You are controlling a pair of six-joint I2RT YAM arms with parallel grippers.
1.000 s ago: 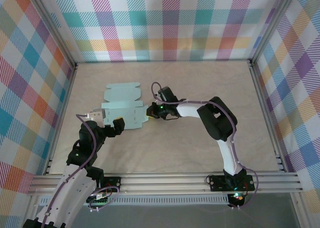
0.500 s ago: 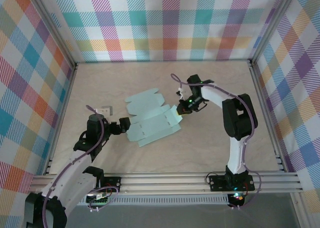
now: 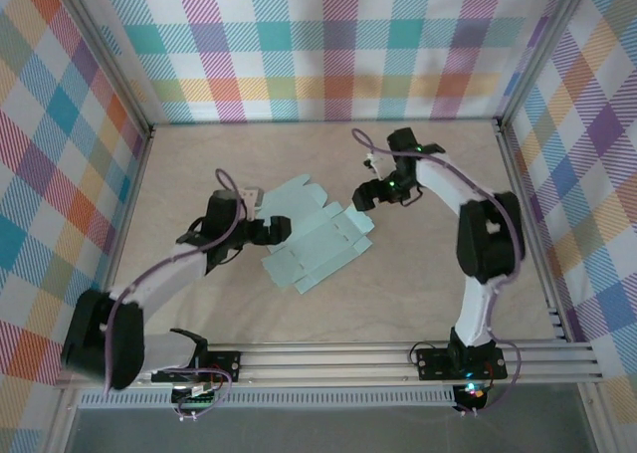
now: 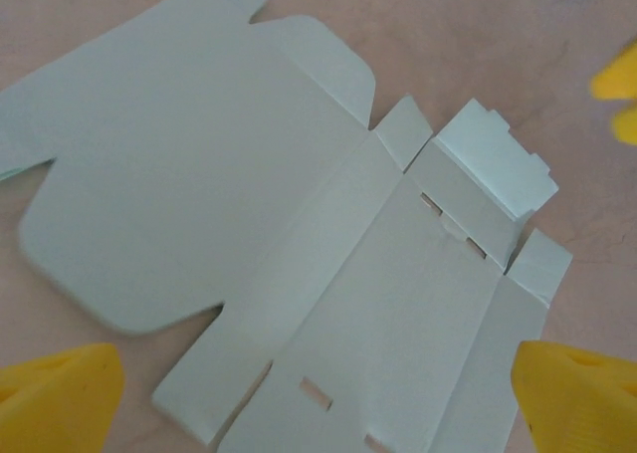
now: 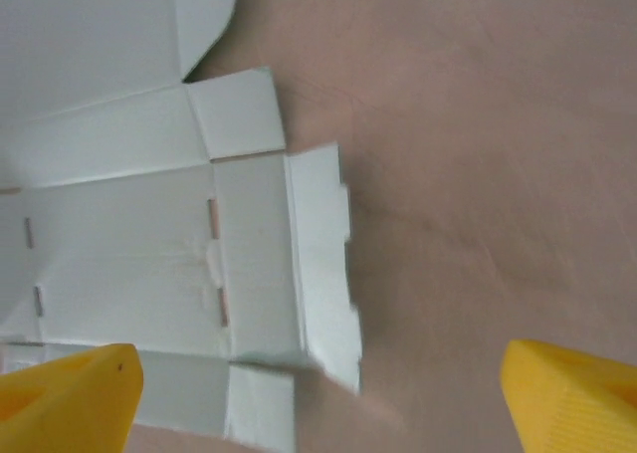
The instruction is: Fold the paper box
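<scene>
The box (image 3: 317, 239) lies unfolded on the table (image 3: 448, 274), a flat die-cut sheet set diagonally between both arms, apparently so each can reach a side. The left gripper (image 3: 271, 227) hovers at its left edge, jaws spread wide and empty. The right gripper (image 3: 365, 200), jaws likewise apart and holding nothing, sits just beyond the slightly raised end flap (image 5: 323, 264).

Bright, even light from above, faint soft shadows on the tabletop (image 3: 418, 274); wrist views softer, yellow fingertips (image 5: 567, 393) blurred at the corners
</scene>
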